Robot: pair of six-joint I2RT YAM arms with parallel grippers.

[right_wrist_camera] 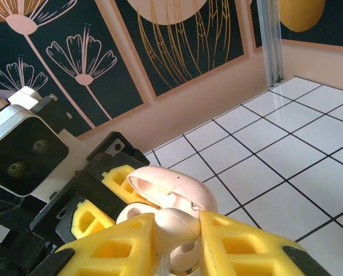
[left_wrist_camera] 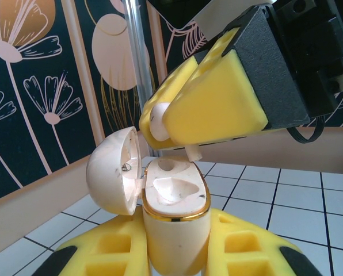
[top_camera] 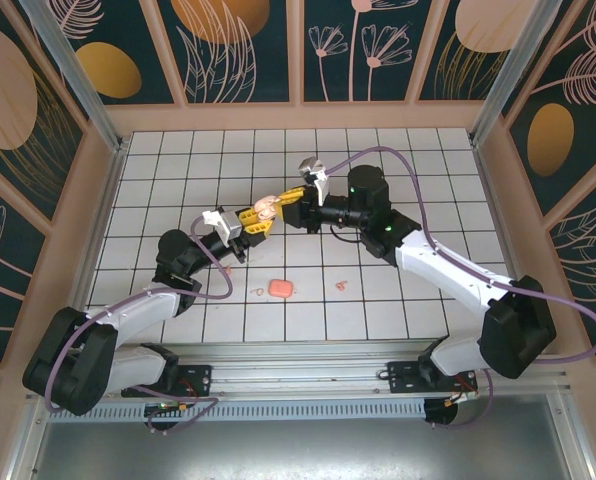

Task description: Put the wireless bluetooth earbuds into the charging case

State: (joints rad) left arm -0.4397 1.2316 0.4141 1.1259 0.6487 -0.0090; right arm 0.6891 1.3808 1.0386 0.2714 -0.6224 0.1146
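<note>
Clamping a small cream plastic earbud (left_wrist_camera: pixel 157 125) between its yellow foam pads (left_wrist_camera: pixel 217 98), the right gripper (left_wrist_camera: pixel 183 115) hangs it stem-down just above the gold-rimmed cream oval charging case (left_wrist_camera: pixel 174 227). The left gripper (left_wrist_camera: pixel 174 253) grips the case by the body, upright, lid (left_wrist_camera: pixel 114 169) thrown open so the sockets (left_wrist_camera: pixel 171 190) face up, apparently to receive the bud. A dark mark (left_wrist_camera: pixel 126 167) inside the lid is too small to read.

Glossy, smooth cream plastic charging case (left_wrist_camera: pixel 174 238)
</note>
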